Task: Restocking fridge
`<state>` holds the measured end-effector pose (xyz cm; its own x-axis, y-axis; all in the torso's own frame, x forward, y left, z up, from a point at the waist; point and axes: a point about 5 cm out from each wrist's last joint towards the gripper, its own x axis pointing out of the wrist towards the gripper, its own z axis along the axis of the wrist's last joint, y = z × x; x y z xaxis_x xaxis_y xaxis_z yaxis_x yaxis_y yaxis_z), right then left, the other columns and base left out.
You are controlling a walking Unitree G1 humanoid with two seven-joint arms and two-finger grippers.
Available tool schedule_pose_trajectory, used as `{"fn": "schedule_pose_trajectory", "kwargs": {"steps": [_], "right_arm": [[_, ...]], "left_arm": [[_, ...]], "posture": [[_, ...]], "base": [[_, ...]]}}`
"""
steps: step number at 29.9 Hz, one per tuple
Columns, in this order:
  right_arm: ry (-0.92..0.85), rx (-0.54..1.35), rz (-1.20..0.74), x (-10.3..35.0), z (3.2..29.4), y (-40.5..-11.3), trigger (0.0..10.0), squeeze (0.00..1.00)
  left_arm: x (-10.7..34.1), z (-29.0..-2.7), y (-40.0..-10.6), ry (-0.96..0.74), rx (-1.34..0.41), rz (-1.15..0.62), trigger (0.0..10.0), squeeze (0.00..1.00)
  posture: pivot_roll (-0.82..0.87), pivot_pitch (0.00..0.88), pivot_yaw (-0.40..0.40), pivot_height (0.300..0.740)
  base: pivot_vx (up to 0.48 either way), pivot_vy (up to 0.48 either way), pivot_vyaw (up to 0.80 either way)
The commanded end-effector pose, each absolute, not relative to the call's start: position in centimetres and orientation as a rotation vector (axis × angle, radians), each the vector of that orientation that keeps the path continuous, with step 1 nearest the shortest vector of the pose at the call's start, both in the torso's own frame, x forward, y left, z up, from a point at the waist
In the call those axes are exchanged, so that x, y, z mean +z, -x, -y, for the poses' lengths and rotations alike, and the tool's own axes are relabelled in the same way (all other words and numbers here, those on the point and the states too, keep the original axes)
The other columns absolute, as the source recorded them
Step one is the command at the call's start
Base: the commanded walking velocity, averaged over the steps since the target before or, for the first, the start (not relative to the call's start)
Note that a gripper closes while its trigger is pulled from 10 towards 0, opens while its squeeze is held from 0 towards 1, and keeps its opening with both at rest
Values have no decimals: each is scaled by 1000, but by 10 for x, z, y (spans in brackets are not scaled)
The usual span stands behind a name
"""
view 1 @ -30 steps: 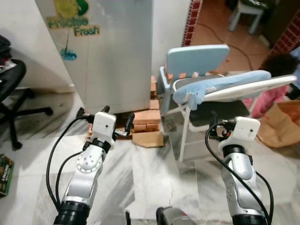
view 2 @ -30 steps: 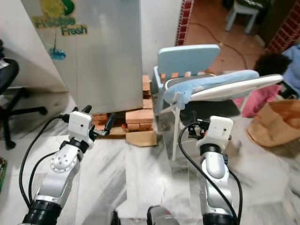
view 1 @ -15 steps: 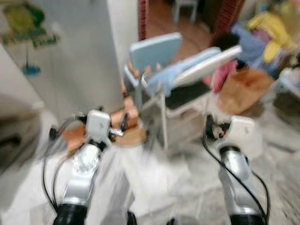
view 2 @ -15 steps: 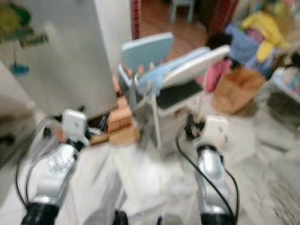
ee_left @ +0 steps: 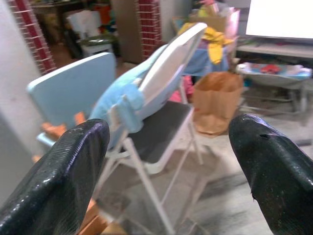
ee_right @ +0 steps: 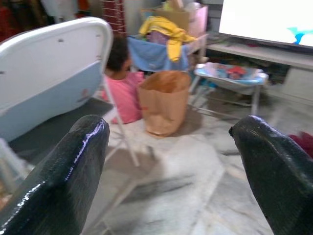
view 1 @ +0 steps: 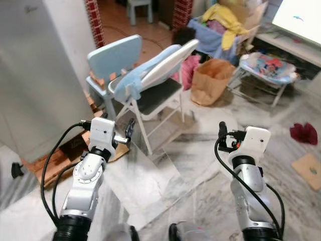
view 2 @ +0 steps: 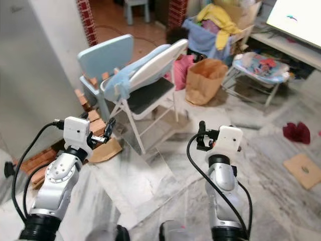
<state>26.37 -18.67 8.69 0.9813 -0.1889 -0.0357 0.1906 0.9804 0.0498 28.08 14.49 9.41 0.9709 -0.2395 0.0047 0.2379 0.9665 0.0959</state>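
Grippers: left [ee_left: 164,161] and right [ee_right: 171,161] were raised over marble floor [view 1: 190,165], fingers wide apart, nothing held. Fridge [view 1: 35,75] stood at left, door closed, bricks [view 1: 55,158] under it. Beyond: folding chair [view 1: 150,95], paper bag [view 1: 210,80], person in pink [ee_right: 124,85], clothes pile [view 1: 225,20].

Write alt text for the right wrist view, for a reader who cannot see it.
Two black fingers of the right gripper stand wide apart, holding nothing, over marble floor. Between them stands a brown paper bag, with a person in pink seated beside it and a folding chair nearer the camera.
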Motion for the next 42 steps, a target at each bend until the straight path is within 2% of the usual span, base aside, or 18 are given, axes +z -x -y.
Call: {"fn": "schedule_pose_trajectory", "kwargs": {"steps": [1,30,38,42], "right_arm": [[-54,-193,-23,88,185,-265,10000,0],[-42,-192,-17,89,186,-266,10000,0],[-25,-158,-20,90,188,-267,10000,0],[-7,-114,-24,91,186,-274,10000,0]], "left_arm": [[95,-147,-281,-110,-248,18,10000,0],[94,-145,-283,-116,-245,11,10000,0],[89,-153,-275,-107,-166,-1,10000,0],[85,-156,-269,-99,-115,-3,10000,0]], "posture": [[-55,96,25,740],[-61,86,23,740],[-37,72,-36,740],[-14,62,-83,740]], "base": [[0,0,-800],[0,0,-800],[0,0,-779],[0,0,0]]}}
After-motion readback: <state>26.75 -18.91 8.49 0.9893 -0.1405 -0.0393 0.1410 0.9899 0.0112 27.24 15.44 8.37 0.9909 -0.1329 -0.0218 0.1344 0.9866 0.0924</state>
